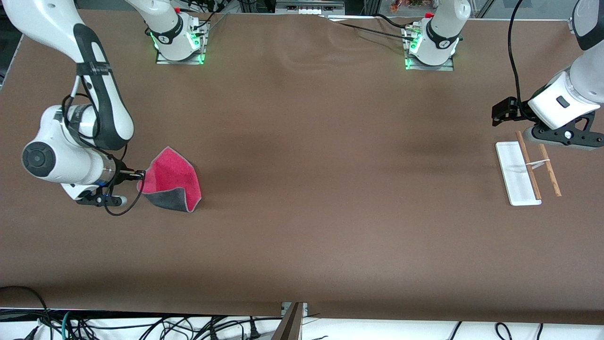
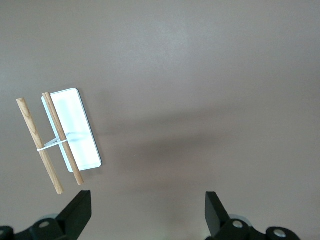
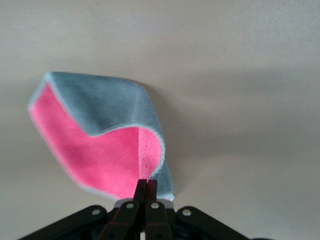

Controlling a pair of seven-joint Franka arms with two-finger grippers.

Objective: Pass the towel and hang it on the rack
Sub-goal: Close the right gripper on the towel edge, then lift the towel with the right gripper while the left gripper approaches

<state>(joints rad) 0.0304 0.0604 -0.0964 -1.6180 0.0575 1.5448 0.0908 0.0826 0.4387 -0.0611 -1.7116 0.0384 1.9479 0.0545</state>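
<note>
towel [image 1: 172, 182] hangs pinched by one edge between the closed fingers of my right gripper [image 1: 141, 175], near the right arm's end of the table. i am the robot with both arms. the cloth droops from the pinch, pink-red side showing with a dark grey fold at its lower part; whether its lowest edge touches the table [image 1: 306, 189] i cannot tell. in the right wrist view the towel [image 3: 100, 135] spreads out from my right gripper [image 3: 145, 192], whose fingers are pressed together on its stitched border.

the rack [image 1: 526, 167] stands well apart, at the left arm's end of the table, white base flat, two brown rods running roughly toward and away from the front camera. my left gripper [image 1: 502, 111] hovers high above the rack, fingers spread wide and empty, as the left wrist view shows [image 2: 147, 212].

so the towel lies a bit over half the table's length from the rack. i judge a handover somewhere over the middle comes next, since the left arm is the one nearer the rack.
</note>
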